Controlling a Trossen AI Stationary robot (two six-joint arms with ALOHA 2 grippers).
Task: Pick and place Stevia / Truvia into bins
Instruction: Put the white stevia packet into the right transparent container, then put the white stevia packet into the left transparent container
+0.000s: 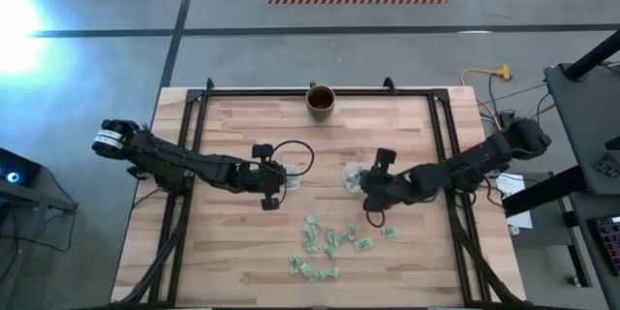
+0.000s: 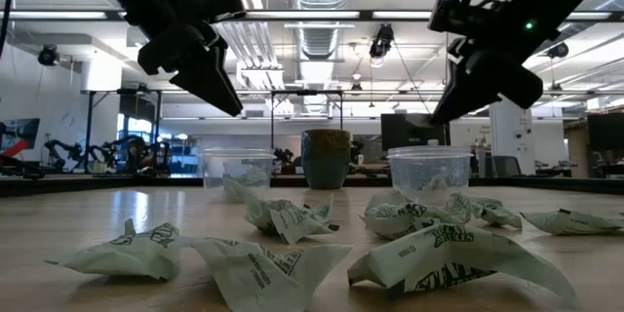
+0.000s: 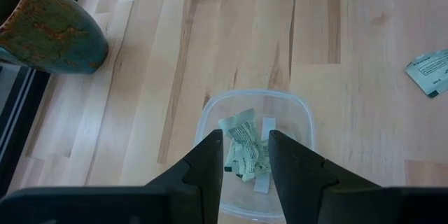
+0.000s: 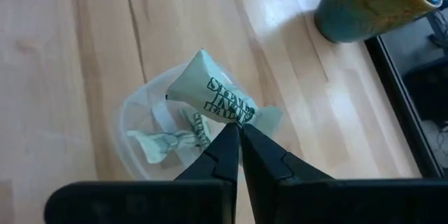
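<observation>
Bench [image 1: 232, 252] of pale wood planks fills the middle of the high view. At centre left of that frame the left end effector [image 1: 276, 180] hangs over a clear cup [image 1: 289, 180], its two dark fingers [image 3: 210, 161] parted with nothing between them; the wrist view shows two or three green-and-white packets [image 3: 245, 155] lying in that cup. At the top centre of the bench stands a brown-gold mug [image 1: 322, 101], well apart from both arms. Just right of centre, the right end effector [image 1: 364, 186] is over the second clear cup [image 1: 353, 177], its fingers pinched tight on a sweetener packet [image 4: 213, 98] held above the cup's opening, with other packets [image 4: 171, 138] already lying inside. In the lower middle of the high view a loose scatter of packets [image 1: 325, 244] lies on the bare wood, near the right arm and clear of both cups.
</observation>
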